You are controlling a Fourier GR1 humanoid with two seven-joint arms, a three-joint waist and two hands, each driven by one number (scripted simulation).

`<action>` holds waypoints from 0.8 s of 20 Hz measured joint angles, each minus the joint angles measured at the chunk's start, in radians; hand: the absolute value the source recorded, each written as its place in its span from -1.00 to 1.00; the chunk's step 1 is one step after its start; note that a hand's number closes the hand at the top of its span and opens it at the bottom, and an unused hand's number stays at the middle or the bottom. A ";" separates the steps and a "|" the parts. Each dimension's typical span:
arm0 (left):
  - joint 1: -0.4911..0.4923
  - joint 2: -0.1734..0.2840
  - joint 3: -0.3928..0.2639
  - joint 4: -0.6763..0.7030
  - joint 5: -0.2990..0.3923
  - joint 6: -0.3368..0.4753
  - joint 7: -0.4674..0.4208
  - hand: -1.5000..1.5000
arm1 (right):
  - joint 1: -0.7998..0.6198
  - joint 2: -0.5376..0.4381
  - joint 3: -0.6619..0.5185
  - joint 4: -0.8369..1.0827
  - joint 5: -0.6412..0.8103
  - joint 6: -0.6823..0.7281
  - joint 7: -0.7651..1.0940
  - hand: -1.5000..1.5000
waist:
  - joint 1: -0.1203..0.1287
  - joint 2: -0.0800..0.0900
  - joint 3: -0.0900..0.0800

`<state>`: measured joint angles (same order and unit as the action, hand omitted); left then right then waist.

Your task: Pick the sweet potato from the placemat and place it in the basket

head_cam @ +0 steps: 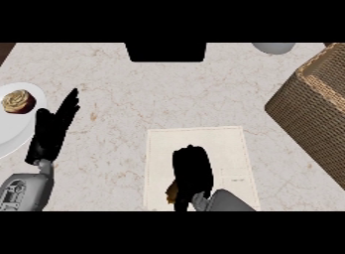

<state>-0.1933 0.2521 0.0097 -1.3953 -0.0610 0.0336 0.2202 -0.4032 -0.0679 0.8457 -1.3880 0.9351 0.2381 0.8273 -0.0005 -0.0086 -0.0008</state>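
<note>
- Right hand (191, 167) lies over the cream placemat (230, 144), fingers curled down round the sweet potato (172, 191), which it mostly hides.
- Only a brown sliver of the sweet potato shows at the hand's lower left edge, on the placemat; I cannot tell which way its long axis runs or where it points.
- Left hand (55, 126) rests open at the view's left, fingers straight, pointing up and to the right, beside a white plate (0, 126).
- A small brown pastry (18, 100) sits on the plate.
- A woven basket (318, 116) stands at the right, well apart from the placemat on the marble counter (168, 89).
</note>
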 measured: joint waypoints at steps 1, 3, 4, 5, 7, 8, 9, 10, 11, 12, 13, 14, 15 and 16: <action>0.002 0.003 0.005 0.000 0.001 -0.001 -0.003 0.00 | 0.021 -0.045 0.017 -0.040 0.004 -0.003 -0.039 1.00 | -0.002 -0.001 0.001; 0.001 -0.004 0.004 0.001 -0.004 0.008 0.004 0.00 | 0.070 -0.137 0.059 -0.131 0.009 -0.012 -0.119 1.00 | -0.010 -0.001 0.001; 0.008 -0.005 0.004 0.001 -0.005 0.010 -0.001 0.00 | 0.098 -0.192 0.079 -0.173 0.009 -0.025 -0.168 1.00 | -0.014 -0.001 0.001; 0.009 -0.009 0.002 -0.003 -0.008 0.015 0.005 0.00 | 0.126 -0.248 0.099 -0.217 0.013 -0.038 -0.212 1.00 | -0.017 -0.001 0.002; -0.001 -0.014 0.000 0.000 -0.012 0.018 0.014 0.00 | 0.172 -0.356 0.126 -0.308 0.032 -0.066 -0.280 1.00 | -0.022 0.000 0.002; -0.003 -0.010 0.003 0.002 -0.011 0.016 0.013 0.00 | 0.190 -0.408 0.127 -0.350 0.038 -0.083 -0.315 1.00 | -0.021 0.001 0.001; -0.002 -0.007 0.007 0.005 -0.009 0.010 0.007 0.00 | 0.209 -0.453 0.125 -0.393 0.045 -0.104 -0.342 1.00 | -0.021 0.002 0.001; -0.005 -0.009 0.004 -0.004 -0.011 0.012 0.017 0.00 | 0.233 -0.490 0.115 -0.441 0.039 -0.127 -0.364 1.00 | -0.021 0.002 0.001; -0.002 -0.010 0.005 -0.002 -0.011 0.012 0.008 0.00 | 0.260 -0.505 0.105 -0.476 0.021 -0.152 -0.381 1.00 | -0.021 0.003 0.001; 0.002 -0.009 0.007 -0.002 -0.010 0.011 0.005 0.00 | 0.291 -0.529 0.088 -0.525 -0.008 -0.168 -0.395 1.00 | -0.022 0.003 0.001; 0.004 -0.001 0.014 -0.008 -0.003 0.002 0.008 0.00 | 0.317 -0.547 0.073 -0.567 -0.036 -0.180 -0.407 1.00 | -0.021 0.004 0.001; 0.003 -0.002 0.014 -0.012 -0.003 0.002 0.016 0.00 | 0.341 -0.565 0.054 -0.624 -0.070 -0.183 -0.412 1.00 | -0.023 0.003 0.001; 0.008 0.004 0.017 -0.016 -0.002 -0.002 0.014 0.00 | 0.367 -0.576 0.039 -0.670 -0.100 -0.195 -0.418 1.00 | -0.023 0.003 0.001; 0.011 0.002 0.017 -0.018 -0.002 -0.001 0.011 0.00 | 0.388 -0.588 0.018 -0.714 -0.132 -0.209 -0.429 1.00 | -0.023 0.004 0.001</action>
<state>-0.1819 0.2536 0.0264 -1.4131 -0.0632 0.0328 0.2310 -0.0147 -0.6555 0.8634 -2.1020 0.8034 0.0294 0.3988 -0.0232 -0.0047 0.0005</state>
